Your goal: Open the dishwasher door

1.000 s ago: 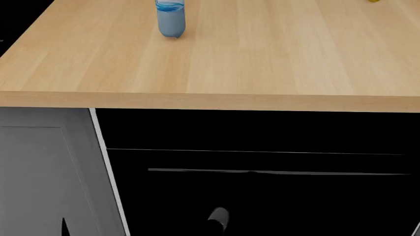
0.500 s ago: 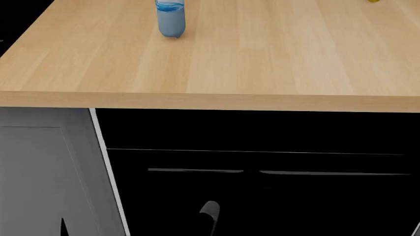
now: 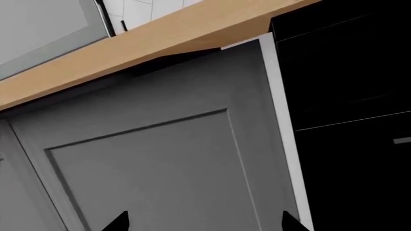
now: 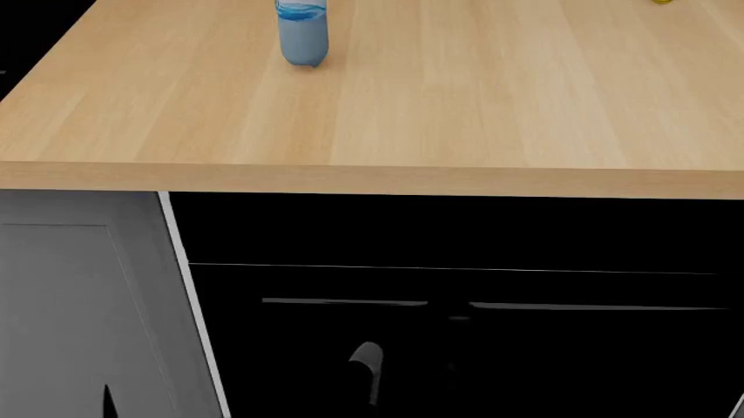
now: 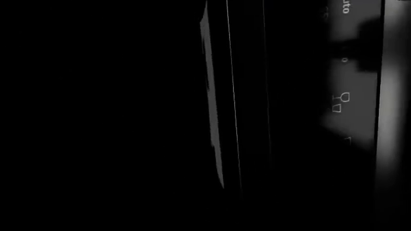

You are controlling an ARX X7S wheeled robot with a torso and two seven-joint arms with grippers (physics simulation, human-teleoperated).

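Observation:
The dishwasher door [image 4: 558, 366] is the glossy black panel under the countertop, standing shut with a thin seam above it. Its grey bar handle [image 4: 337, 302] runs across it, broken by a dark gap where my black right gripper [image 4: 449, 306] stands in front of it. A grey part of the right arm [image 4: 366, 359] shows below. In the right wrist view the handle [image 5: 211, 96] is close, but the jaws are lost against the black door [image 5: 96, 120]. My left gripper [image 3: 205, 222] is open and empty, facing the grey cabinet door [image 3: 147, 163].
A wooden countertop [image 4: 407, 113] overhangs the door, with a blue bottle [image 4: 302, 35] at its far side and a yellow object [image 4: 663, 2] at the top edge. The grey cabinet door [image 4: 70, 305] adjoins the dishwasher on the left. A grey control strip [image 5: 350, 86] shows beyond the seam.
The grey part of the right arm has risen and shifted left toward the handle. The dark gap across the handle bar has widened. The left arm has barely moved.

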